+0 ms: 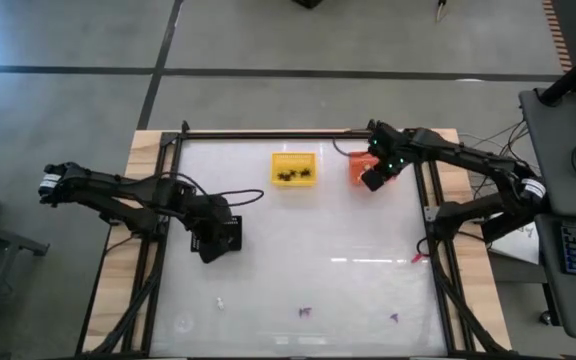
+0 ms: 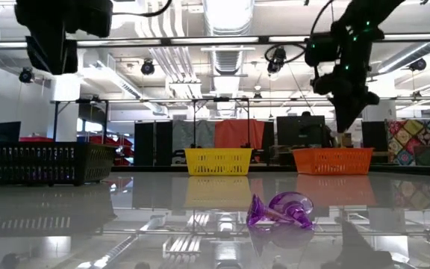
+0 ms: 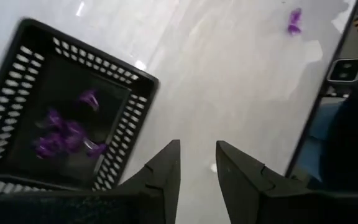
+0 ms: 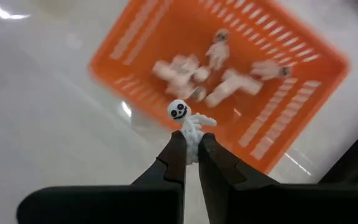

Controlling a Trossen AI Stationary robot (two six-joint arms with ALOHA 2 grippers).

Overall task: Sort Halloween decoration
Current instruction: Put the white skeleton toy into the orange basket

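Note:
My right gripper (image 4: 191, 138) is shut on a tiny white skeleton trinket (image 4: 188, 119) and hovers above the edge of the orange basket (image 4: 278, 134), which holds several more white trinkets (image 4: 229, 84). My left gripper (image 3: 197, 146) stands open with nothing between its fingers, above the table beside the black basket (image 3: 104, 68), which holds purple trinkets (image 3: 61, 134). The yellow basket (image 1: 294, 158) at the far middle holds black trinkets (image 1: 294, 175). A white trinket (image 1: 220, 301) and two purple ones (image 1: 306, 312) (image 1: 394, 318) lie loose near the table's near edge. My right gripper pinches the skeleton's lower body (image 4: 193, 130) between its two fingertips. The fingers come from above, slanting down. The skeleton sticks out beyond the fingertips with its round head (image 4: 179, 111) farthest from them, lifted clear above the orange basket's rim.
A black frame rail (image 1: 268, 133) runs round the white table top. In the low view a purple trinket (image 2: 281, 211) lies close to the camera, with the yellow basket (image 2: 217, 161), the orange basket (image 2: 333, 159) and the black basket (image 2: 43, 163) along the far side.

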